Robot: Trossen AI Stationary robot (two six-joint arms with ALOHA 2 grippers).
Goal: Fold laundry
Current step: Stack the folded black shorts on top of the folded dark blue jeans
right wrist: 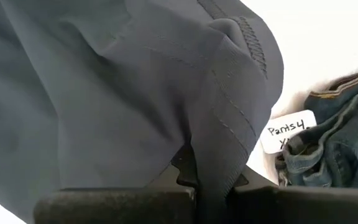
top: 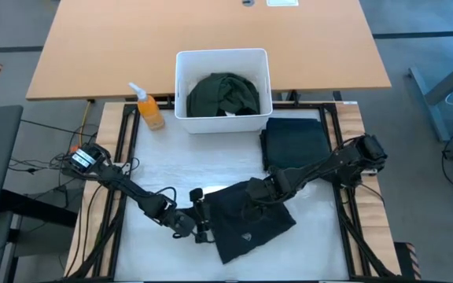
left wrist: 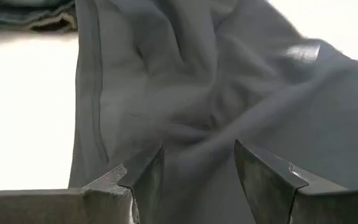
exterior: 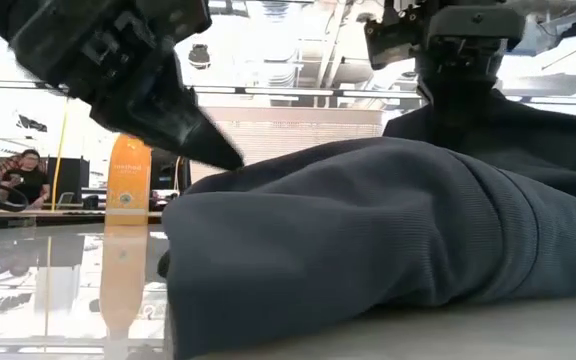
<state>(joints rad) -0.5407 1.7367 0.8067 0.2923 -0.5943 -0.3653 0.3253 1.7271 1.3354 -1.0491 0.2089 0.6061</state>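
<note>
right jaws [top: 255, 189] pinching charcoal garment [top: 250, 220], lying diagonally

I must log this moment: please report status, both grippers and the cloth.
Left gripper open at the dark charcoal cloth garment. Right gripper shut on its edge. Folded dark garment alongside, not blocking.

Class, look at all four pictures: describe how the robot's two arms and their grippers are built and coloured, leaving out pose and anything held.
Both arms are dark, jointed links with bulky black housings. The left arm trails black cables and has a white-labelled block near its base. The right arm is equally black, with a boxy base joint. The left gripper has two flat, dark grey wedge fingers with worn, shiny edges. The right gripper shows black, blocky fingers.
</note>
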